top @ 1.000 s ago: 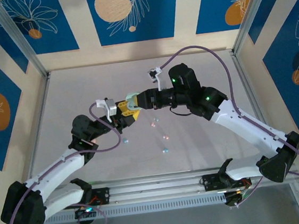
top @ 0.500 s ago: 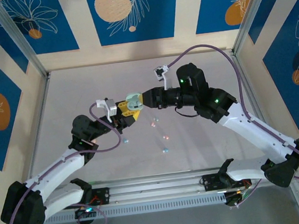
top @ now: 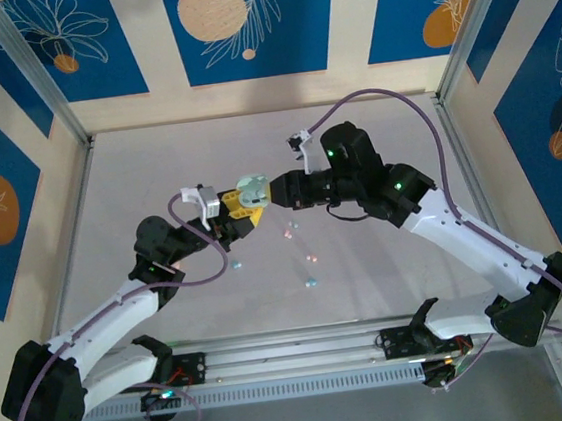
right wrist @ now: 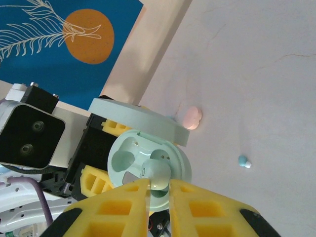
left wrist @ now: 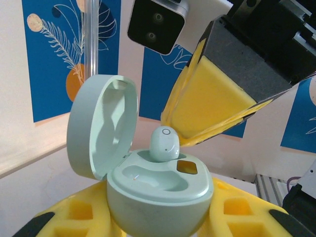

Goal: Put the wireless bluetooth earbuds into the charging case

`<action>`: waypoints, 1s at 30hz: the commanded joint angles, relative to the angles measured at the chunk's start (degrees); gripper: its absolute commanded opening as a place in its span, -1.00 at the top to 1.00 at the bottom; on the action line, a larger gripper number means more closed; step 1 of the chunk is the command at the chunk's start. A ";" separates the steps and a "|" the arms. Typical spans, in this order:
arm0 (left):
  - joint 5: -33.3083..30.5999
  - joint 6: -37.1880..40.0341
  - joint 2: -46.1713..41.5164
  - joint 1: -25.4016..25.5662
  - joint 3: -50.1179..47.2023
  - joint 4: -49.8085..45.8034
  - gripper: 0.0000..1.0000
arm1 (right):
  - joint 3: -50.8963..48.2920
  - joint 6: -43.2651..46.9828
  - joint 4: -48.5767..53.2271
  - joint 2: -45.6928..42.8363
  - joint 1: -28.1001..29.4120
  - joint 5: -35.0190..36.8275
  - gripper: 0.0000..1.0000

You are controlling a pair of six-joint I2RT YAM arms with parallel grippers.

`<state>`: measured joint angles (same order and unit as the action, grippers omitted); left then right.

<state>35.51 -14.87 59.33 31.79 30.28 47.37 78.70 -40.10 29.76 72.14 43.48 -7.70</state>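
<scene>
- My left gripper [top: 239, 210] is squeezed shut around the mint charging case [left wrist: 158, 190]. It holds the case up off the table [right wrist: 247, 74], with the lid [left wrist: 101, 126] flipped open.
- My right gripper [right wrist: 159, 186] has its yellow pads just by the mint earbud [left wrist: 164, 143], but is not holding it.
- The bud stands on end in one cup of the case. I think it is not all the way down yet. The other cup [left wrist: 148, 177] is empty.
- This bud is tiny, light, hard and shiny, so I think it slips easily. The best hold is on its round sides, soft and near my pad tips, so it cannot pop out.
- The case looks smooth too. Holding it low on its base keeps the lid and cups free.
- A pink earbud [right wrist: 191, 117] and a blue earbud [right wrist: 242, 161] lie on the table, well apart from each other.
</scene>
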 commanded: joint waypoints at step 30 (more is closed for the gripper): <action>0.68 1.84 -1.70 0.82 0.12 1.98 0.40 | 3.70 1.60 2.13 1.20 -0.16 -0.19 0.51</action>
<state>36.32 -14.46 58.94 31.86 30.28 47.11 81.54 -39.40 29.93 74.81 43.38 -8.12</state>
